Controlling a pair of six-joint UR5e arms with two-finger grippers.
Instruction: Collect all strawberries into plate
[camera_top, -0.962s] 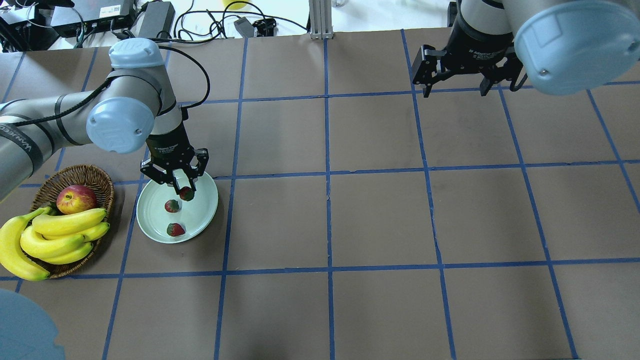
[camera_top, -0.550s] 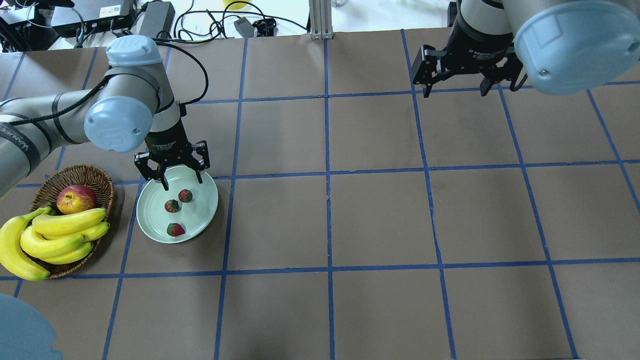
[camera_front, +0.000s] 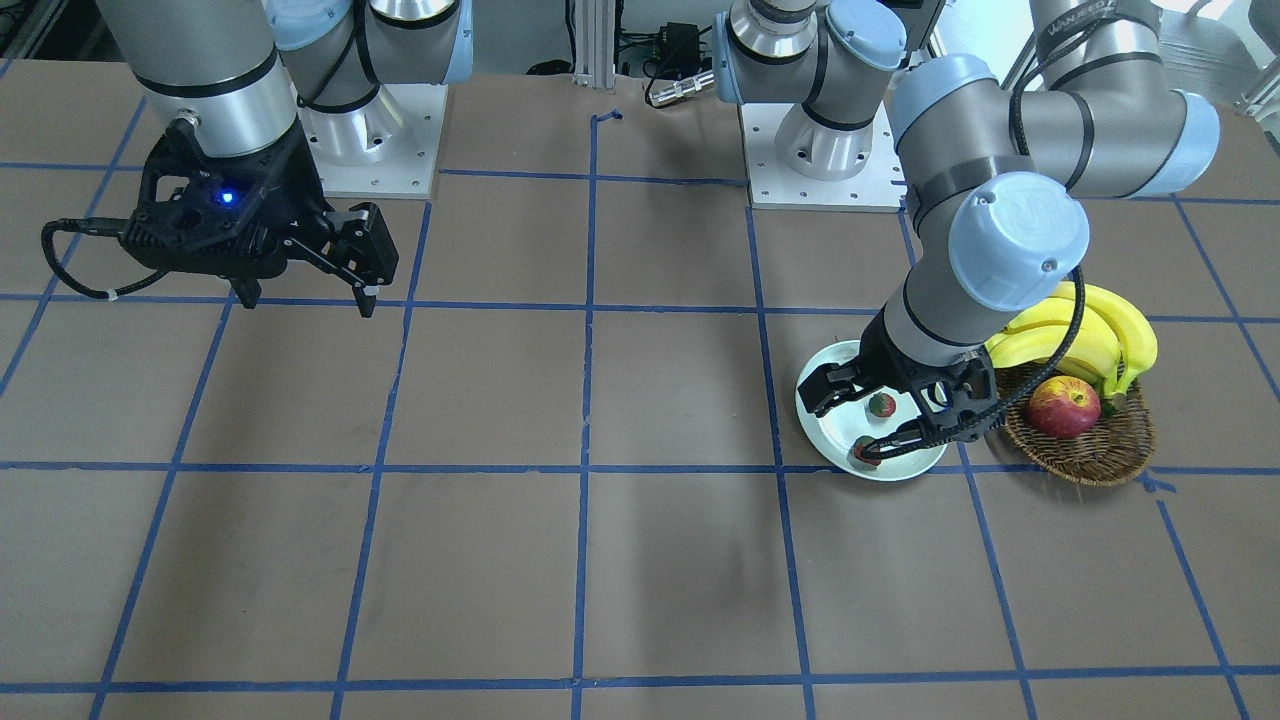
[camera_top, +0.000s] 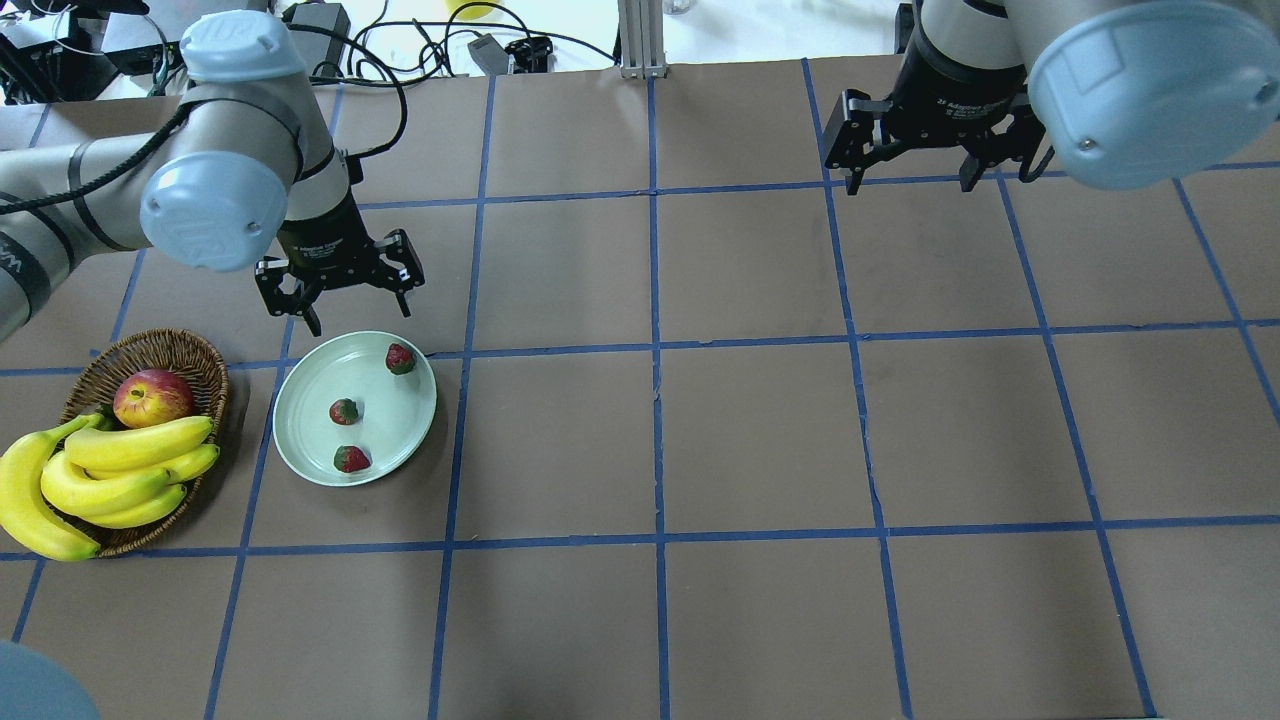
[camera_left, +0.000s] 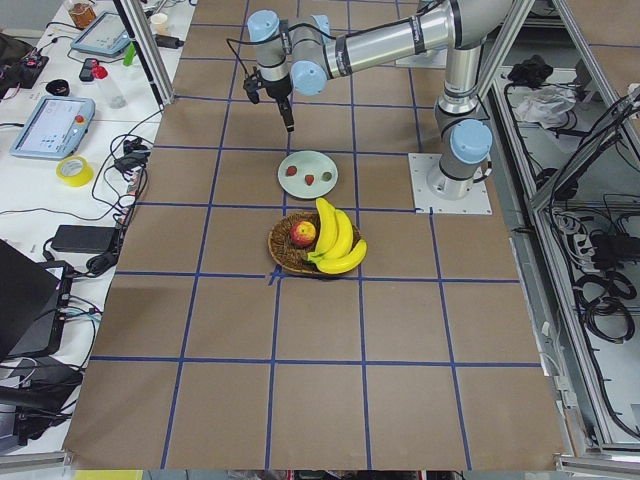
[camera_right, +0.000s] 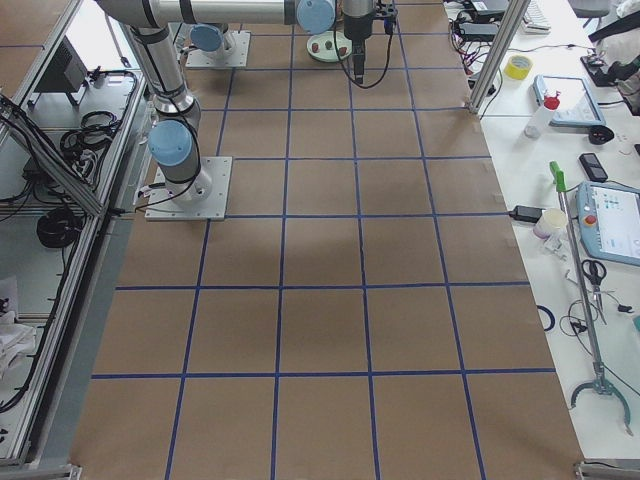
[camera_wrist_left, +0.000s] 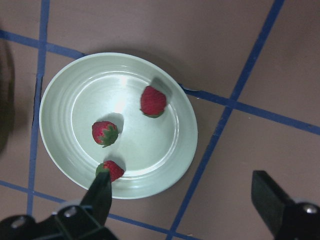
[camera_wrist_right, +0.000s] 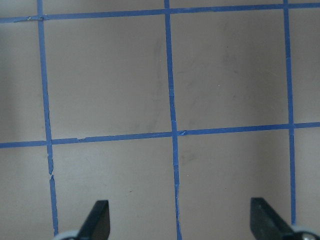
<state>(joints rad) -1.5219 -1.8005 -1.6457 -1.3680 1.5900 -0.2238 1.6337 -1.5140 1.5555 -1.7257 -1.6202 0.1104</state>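
Up and back from the plate (camera_top: 300, 450) has come my left gripper (camera_top: 360, 318), jaws wide and empty, leaving all three strawberries (camera_top: 401, 358) lying on it just beside that hand, far nearer than my idle right gripper (camera_top: 910, 186), likewise spread and empty.

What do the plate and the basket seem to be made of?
The plate: likely glazed ceramic or hard plastic, glossy; a bright highlight and faint rings show. The basket: woven brown wicker, matte; braided strands show at its rim.
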